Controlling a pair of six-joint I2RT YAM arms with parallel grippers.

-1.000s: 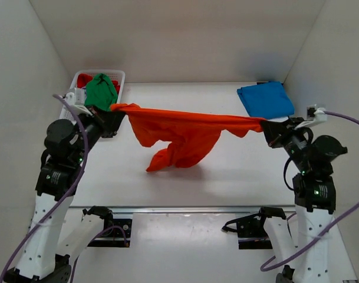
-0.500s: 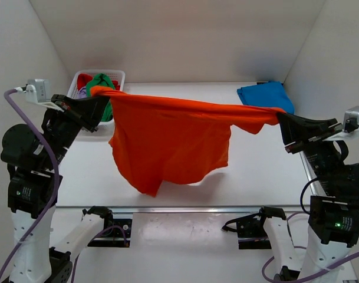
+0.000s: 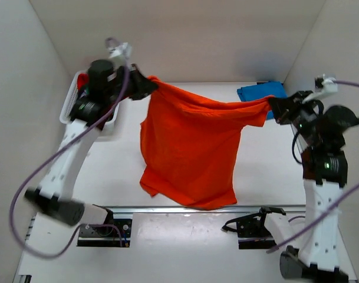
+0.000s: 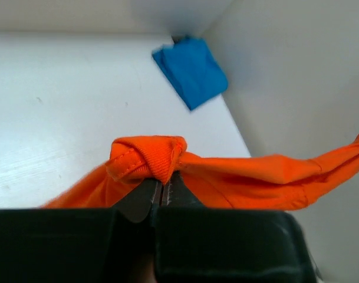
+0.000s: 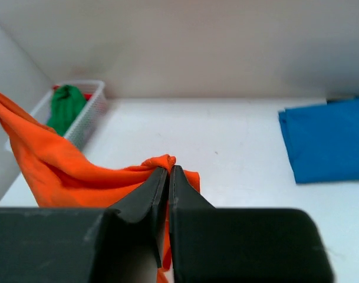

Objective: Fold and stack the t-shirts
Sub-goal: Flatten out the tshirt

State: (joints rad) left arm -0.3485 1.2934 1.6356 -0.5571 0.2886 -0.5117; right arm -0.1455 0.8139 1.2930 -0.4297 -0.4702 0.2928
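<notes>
Four t-shirts show: one orange, one blue, one green and a sliver of a red one, along with one basket and two end effectors. The orange t-shirt (image 3: 188, 153) hangs in the air over the middle of the tabletop (image 3: 114, 171), stretched by two gathered corners of its upper edge. That upper edge runs left to right, sagging a little between the grips and standing farther back on the left. The body drops from it, so the long axis runs from the held edge down to the loose hem, which lies toward the near rail in the top view; whether the hem touches the tabletop cannot be told. The left end effector (image 3: 147, 87) has its fingers pressed together on a bunched fold at the shirt's left corner, plain in the left wrist view (image 4: 162, 186). The right end effector (image 3: 274, 109) pinches the opposite corner just as tightly, a small knob of orange cloth showing above its tips (image 5: 168, 174). The blue t-shirt (image 3: 259, 91) lies folded flat in the far right corner of the tabletop, just behind the right end effector. At the far left, the white lattice basket (image 5: 91, 115) holds the crumpled green t-shirt (image 5: 65, 107), with the red t-shirt (image 3: 81, 80) beside it, mostly hidden by the left arm.
</notes>
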